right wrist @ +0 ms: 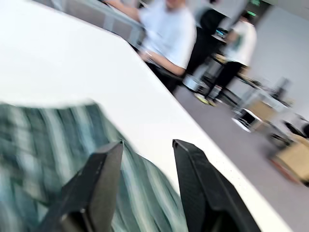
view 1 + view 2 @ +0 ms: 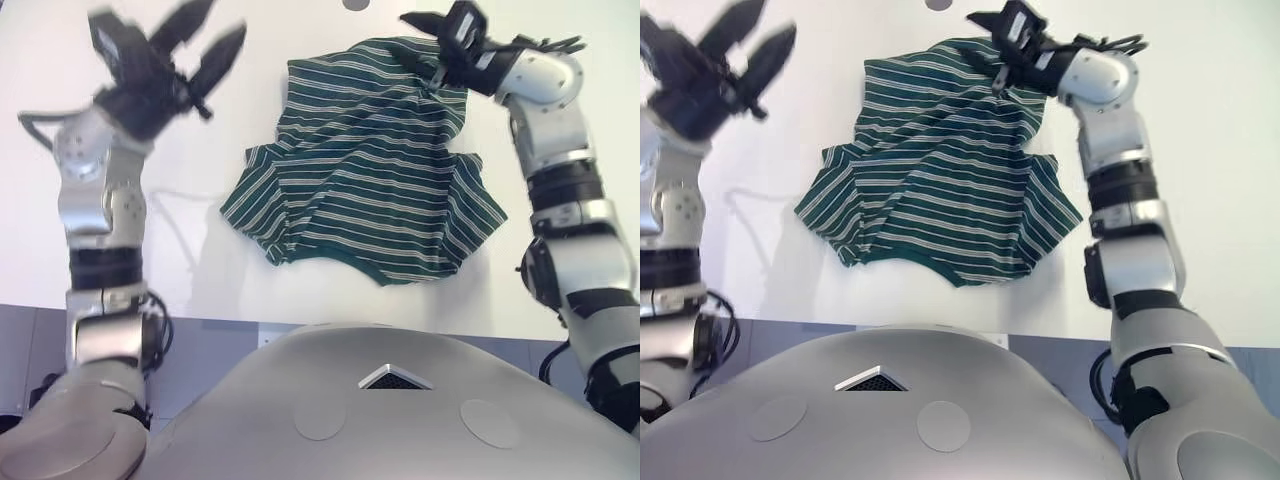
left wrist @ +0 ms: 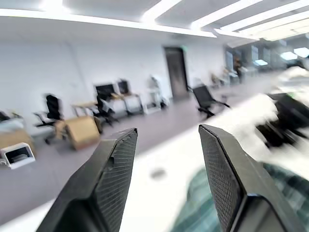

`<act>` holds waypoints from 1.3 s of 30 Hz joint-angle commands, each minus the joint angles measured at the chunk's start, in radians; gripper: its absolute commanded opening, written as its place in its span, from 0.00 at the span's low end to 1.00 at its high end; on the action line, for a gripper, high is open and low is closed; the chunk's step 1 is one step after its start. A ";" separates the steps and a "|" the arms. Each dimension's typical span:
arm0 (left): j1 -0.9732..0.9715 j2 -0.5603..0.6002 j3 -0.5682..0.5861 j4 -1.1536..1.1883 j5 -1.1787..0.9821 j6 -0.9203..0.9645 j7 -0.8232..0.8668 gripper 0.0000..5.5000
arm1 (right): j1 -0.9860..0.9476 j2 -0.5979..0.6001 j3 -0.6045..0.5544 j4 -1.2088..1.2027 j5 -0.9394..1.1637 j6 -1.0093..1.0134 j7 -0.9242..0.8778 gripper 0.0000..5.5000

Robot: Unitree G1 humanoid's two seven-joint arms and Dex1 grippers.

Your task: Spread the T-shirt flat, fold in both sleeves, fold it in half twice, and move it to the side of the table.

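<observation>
Both sets of jaws apart: left gripper (image 2: 222,25) beside the T-shirt (image 2: 360,170), right gripper (image 1: 147,145) at its far corner

Silver arms (image 2: 104,205), black left tool (image 3: 167,128), right tool (image 1: 147,142)

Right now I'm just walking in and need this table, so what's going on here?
The robot is working on a green striped T-shirt, which lies rumpled on the white table, not yet flat or folded. Its right pincer is open at the shirt's far corner; its left pincer is open, raised beside the shirt.
</observation>
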 commanded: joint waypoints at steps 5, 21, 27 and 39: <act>-0.386 -0.114 -0.169 0.444 0.349 -0.185 0.040 0.42 | 0.129 -0.073 0.304 0.048 -0.421 -0.065 -0.071 0.35; -0.359 -0.125 -0.464 0.625 0.552 -0.328 -0.404 0.42 | 0.352 -0.337 0.172 -0.578 -0.027 0.228 0.300 0.35; -0.331 -0.080 -0.473 0.737 0.660 -0.423 -0.307 0.42 | 0.437 -0.455 0.133 -0.550 -0.034 0.192 0.343 0.35; -0.416 -0.121 -0.402 1.114 0.740 -0.338 0.024 0.42 | 0.441 -0.524 0.122 -0.438 -0.063 0.103 0.401 0.35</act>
